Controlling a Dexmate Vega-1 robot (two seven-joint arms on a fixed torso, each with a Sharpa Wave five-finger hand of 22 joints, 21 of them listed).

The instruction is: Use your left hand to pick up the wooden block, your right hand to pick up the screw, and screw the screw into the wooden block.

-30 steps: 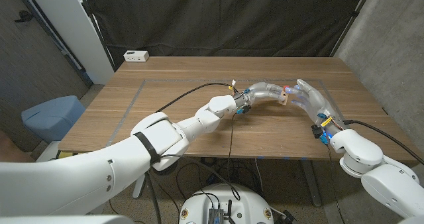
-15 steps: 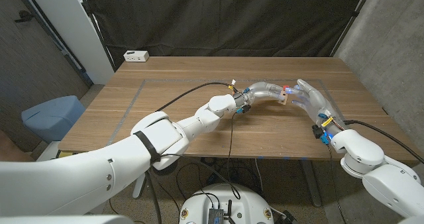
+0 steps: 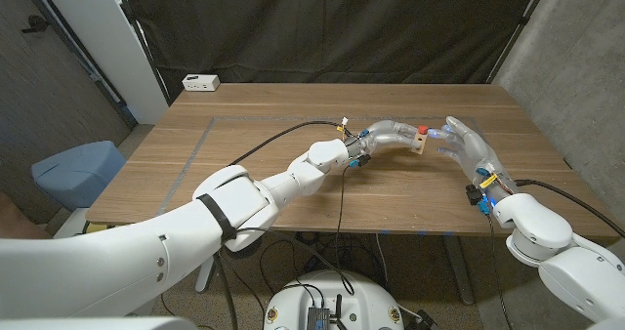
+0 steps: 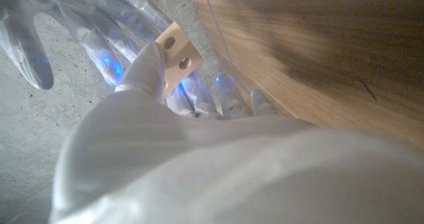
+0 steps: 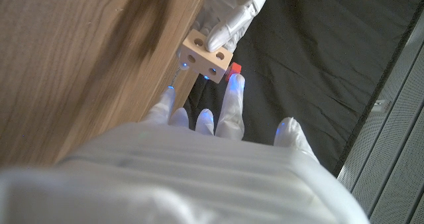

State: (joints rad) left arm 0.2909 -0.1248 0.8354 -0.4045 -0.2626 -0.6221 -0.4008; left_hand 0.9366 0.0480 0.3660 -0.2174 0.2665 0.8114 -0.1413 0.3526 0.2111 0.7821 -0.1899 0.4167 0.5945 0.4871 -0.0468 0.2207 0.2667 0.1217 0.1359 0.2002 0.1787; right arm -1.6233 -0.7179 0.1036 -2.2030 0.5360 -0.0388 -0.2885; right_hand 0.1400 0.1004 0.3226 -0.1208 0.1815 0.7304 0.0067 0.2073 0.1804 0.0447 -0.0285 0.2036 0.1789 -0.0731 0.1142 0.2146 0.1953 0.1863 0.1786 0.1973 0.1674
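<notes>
At the far left of the head view one grey-blue chair [image 3: 76, 170] stood beside the wooden surface [image 3: 273, 115]. Toward the upper left, on the surface's back corner, lay one small white box [image 3: 200, 82]. One black cable [image 3: 273, 140] ran over the wood along the left arm [image 3: 244, 193], which came in from the lower left corner and reached to the centre.

Right of centre, the left hand [image 3: 391, 133] held the one wooden block [image 3: 420, 142] raised above the surface, its fingers closed on the block's near end. In the left wrist view that hand's fingertip [image 4: 149, 61] pressed on the block [image 4: 176, 50], where two round holes showed on the pale face. In the right wrist view the block [image 5: 209, 58] showed four holes, pinched by the left hand's fingers [image 5: 228, 22].

One red screw [image 3: 423, 130] sat on top of the block; in the right wrist view its red head [image 5: 234, 67] showed just past the block's far edge. How deep it sat I could not tell.

Just right of the block, the right hand [image 3: 467, 144] stood with its fingers spread apart and held nothing, close to the block; whether they touched it could not be told. In the right wrist view its fingertips [image 5: 232, 85] reached up near the block and screw. The right arm [image 3: 532, 227] ran off to the lower right corner.
</notes>
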